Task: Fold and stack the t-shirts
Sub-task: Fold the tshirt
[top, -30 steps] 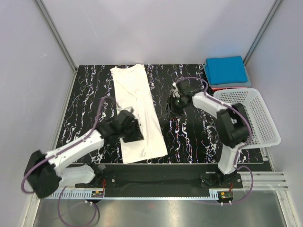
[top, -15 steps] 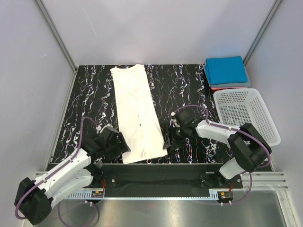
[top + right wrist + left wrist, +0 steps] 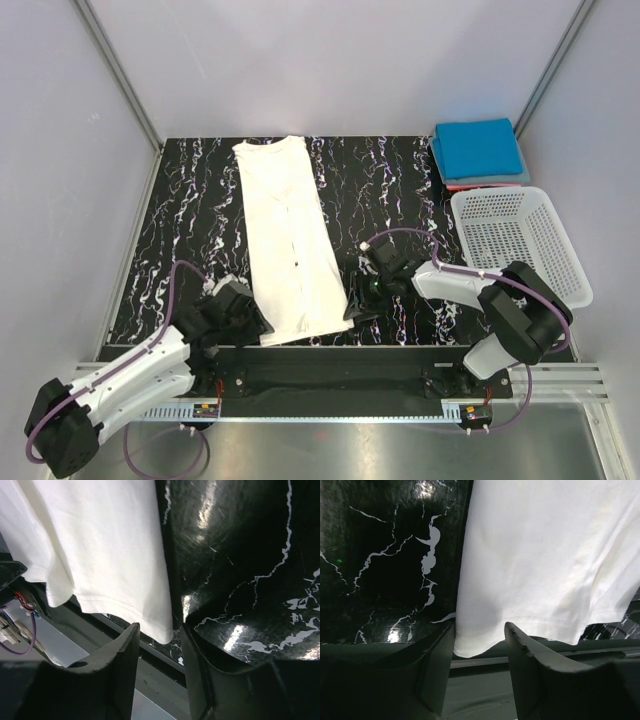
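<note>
Both arms reaching the near hem of the white t-shirt (image 3: pixel 290 235)
A second ago the left gripper (image 3: pixel 250 322) was held above the shirt and the right gripper (image 3: pixel 355 305) was hovering farther up the table (image 3: pixel 400 170). Now each is straddling a near hem corner, jaws partly apart, seemingly not pinching. The white lattice basket (image 3: pixel 500 192) is sitting at the right, and the folded blue t-shirt (image 3: pixel 480 148) is resting just beyond it, outside.

One t-shirt (image 3: pixel 290 235) lies lengthwise left of centre on the table (image 3: pixel 180 220); the left gripper (image 3: pixel 256 326) and right gripper (image 3: pixel 352 308) flank its near corners. At far right sit folded t-shirts (image 3: pixel 480 150), apparently two, with the basket (image 3: pixel 515 240) just before them.
</note>
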`<action>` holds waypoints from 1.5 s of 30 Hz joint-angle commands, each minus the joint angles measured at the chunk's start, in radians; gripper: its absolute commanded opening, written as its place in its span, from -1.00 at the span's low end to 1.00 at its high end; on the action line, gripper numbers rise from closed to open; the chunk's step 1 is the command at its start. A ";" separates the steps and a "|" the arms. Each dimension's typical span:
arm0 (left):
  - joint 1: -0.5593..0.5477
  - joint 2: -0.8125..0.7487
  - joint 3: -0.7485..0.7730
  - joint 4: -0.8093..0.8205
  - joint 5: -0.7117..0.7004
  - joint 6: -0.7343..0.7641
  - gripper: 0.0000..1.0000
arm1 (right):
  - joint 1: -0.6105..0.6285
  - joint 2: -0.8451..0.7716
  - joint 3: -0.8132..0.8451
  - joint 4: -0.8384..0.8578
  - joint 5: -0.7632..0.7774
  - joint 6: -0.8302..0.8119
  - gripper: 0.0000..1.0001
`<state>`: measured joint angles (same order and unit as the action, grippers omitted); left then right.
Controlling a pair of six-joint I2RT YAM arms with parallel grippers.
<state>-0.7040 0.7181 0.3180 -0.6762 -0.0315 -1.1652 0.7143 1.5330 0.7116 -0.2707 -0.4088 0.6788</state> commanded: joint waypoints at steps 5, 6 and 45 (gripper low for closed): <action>-0.008 0.020 -0.057 0.014 0.022 -0.025 -0.23 | 0.020 0.003 -0.055 0.053 0.018 0.041 -0.14; -0.009 0.029 -0.057 0.003 0.019 -0.022 -0.24 | 0.024 0.006 -0.055 0.053 0.015 0.045 -0.14; -0.192 -0.043 0.083 -0.226 -0.194 -0.244 0.01 | 0.048 -0.050 -0.149 0.146 0.005 0.085 -1.00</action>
<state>-0.8913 0.7033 0.3901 -0.8848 -0.1776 -1.3636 0.7464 1.4857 0.5674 -0.1188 -0.4091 0.7670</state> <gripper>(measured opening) 0.525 0.012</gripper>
